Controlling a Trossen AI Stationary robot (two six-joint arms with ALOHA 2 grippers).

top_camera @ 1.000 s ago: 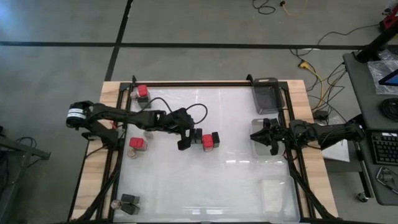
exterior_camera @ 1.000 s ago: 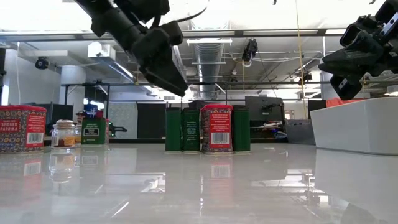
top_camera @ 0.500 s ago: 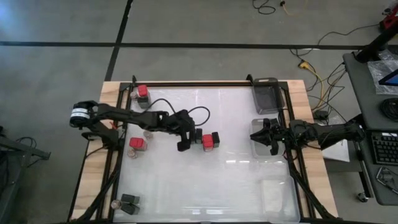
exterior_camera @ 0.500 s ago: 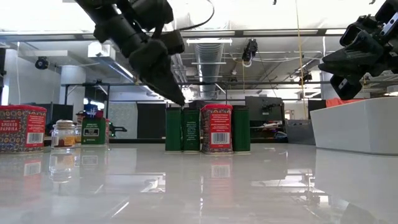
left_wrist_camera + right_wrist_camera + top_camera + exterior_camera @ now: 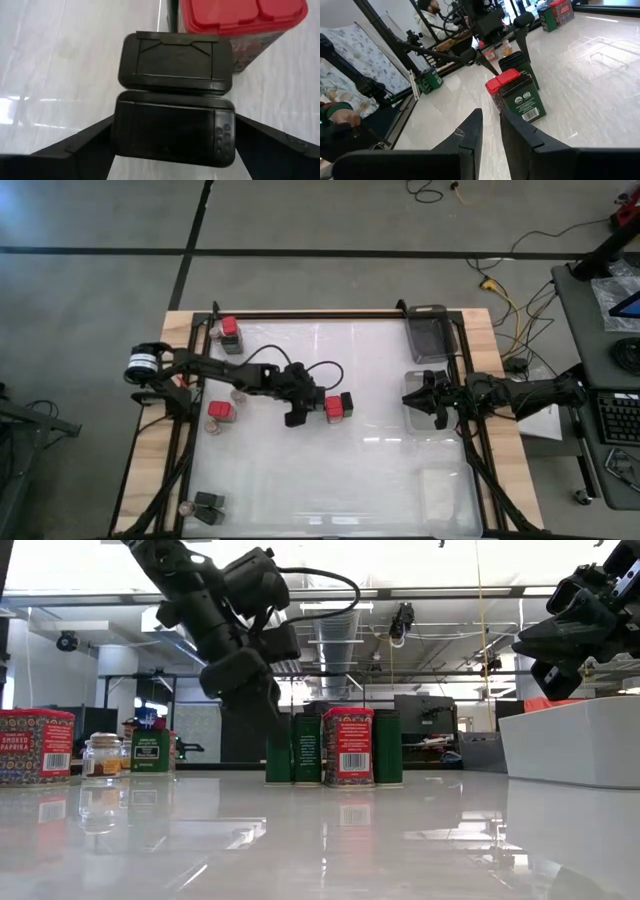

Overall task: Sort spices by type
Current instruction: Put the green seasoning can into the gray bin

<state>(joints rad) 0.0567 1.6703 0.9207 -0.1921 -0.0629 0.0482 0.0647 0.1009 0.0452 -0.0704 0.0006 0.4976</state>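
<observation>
A cluster of spices stands mid-table: two dark blocks (image 5: 314, 399), a red block (image 5: 333, 409) and another dark block (image 5: 347, 402). My left gripper (image 5: 303, 408) is low over the cluster's left end, open. In the left wrist view its fingers (image 5: 80, 150) stand on either side of the nearer dark block (image 5: 172, 135), with a second dark block (image 5: 175, 62) and the red block (image 5: 240, 20) behind it. My right gripper (image 5: 412, 402) waits above the clear tray (image 5: 440, 425) at the table's right, its fingers nearly together. My left gripper straddles the nearer dark block's top (image 5: 172, 135) from above, slanting down, one finger at each short side. I cannot tell whether the fingers touch it. The block stands upright on the table.
Near the far left corner stand a red block (image 5: 229, 327) and a dark one (image 5: 230, 346). A jar (image 5: 240, 393) and a red block (image 5: 220, 413) sit at the left. A jar (image 5: 185, 507) and dark blocks (image 5: 210, 506) occupy the near left corner. Further trays (image 5: 430, 330) (image 5: 440, 492) lie along the right.
My left gripper has come almost straight down, from above the cluster to the top of its leftmost dark block, tipping more steeply downward. The spices and my right arm have stayed put.
</observation>
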